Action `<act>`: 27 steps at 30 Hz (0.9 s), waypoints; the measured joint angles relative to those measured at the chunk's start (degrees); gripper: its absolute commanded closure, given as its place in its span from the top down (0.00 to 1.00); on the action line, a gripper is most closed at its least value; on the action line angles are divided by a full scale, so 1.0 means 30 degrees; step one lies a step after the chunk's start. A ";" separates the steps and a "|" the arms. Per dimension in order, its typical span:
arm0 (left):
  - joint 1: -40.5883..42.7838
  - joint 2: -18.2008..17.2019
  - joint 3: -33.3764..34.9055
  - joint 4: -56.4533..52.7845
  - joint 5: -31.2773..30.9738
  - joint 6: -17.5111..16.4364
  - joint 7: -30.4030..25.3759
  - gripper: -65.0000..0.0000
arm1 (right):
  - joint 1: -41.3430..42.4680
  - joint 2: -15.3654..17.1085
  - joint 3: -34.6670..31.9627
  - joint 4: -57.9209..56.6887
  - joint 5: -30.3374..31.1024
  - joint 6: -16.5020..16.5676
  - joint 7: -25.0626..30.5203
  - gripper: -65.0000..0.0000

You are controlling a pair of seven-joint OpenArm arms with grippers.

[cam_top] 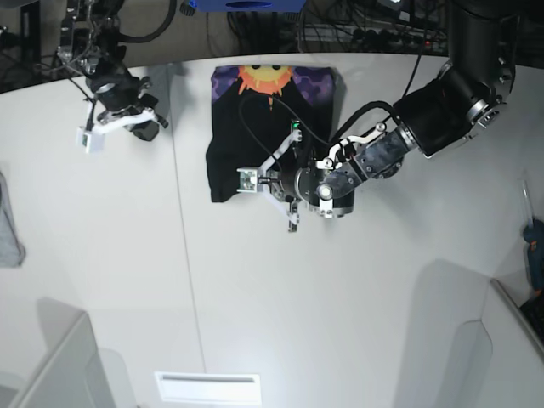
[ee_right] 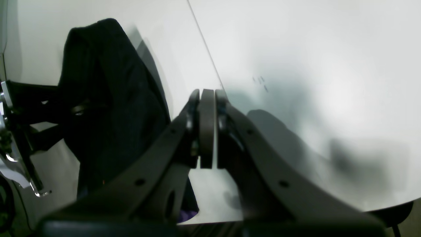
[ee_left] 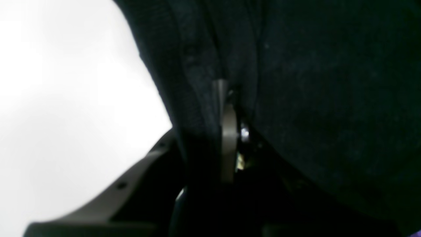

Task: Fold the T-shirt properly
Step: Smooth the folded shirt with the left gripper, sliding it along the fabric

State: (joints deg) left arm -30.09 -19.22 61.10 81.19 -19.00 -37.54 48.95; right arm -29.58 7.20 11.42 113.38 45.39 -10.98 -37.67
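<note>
Here, a white table (cam_top: 272,306) under two dark arms, seen from above in the base view. At the far middle of the table, the T-shirt (cam_top: 228,144): black cloth, partly folded, with an orange-yellow sun face and purple patches showing along its far edge. Lying flat over most of its area, though bunched and lifted at its near right part.

At that lifted part, the left gripper (ee_left: 230,98), reaching in from the right side of the base view. In the left wrist view, jaws nearly together with black folds of the T-shirt pinched between them; one grey pad (ee_left: 228,131) visible edge-on, the rest buried in dark cloth. White table surface bright at the left of that view.

On the left side of the base view, the right gripper (ee_right: 207,95), held above bare table, well apart from the T-shirt. In the right wrist view, pads pressed flat together, nothing between them. Behind it in that view, the T-shirt raised in a dark hump by the other arm.

At the left table edge in the base view, a small grey cloth (cam_top: 8,229), partly cut off.
</note>
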 measured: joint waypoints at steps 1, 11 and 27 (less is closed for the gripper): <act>0.0036 0.0066 0.0000 0.0051 -0.0007 0.0000 0.0335 0.00 | 0.0007 0.0000 0.0000 0.0000 0.0007 0.0000 0.0022 0.00; 0.1129 0.0102 -0.1341 0.0291 0.0175 0.0255 0.0430 0.00 | -0.0007 -0.0007 0.0000 0.0000 0.0015 0.0000 0.0007 0.00; 0.1880 0.0160 -0.2834 0.0313 -0.0102 0.0197 0.0699 0.00 | 0.0051 0.0051 -0.0007 0.0000 0.0000 0.0000 0.0007 0.00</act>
State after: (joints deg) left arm -24.45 -18.74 52.60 82.13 -19.31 -36.95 51.05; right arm -29.43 7.35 11.40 113.38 45.39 -10.98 -37.65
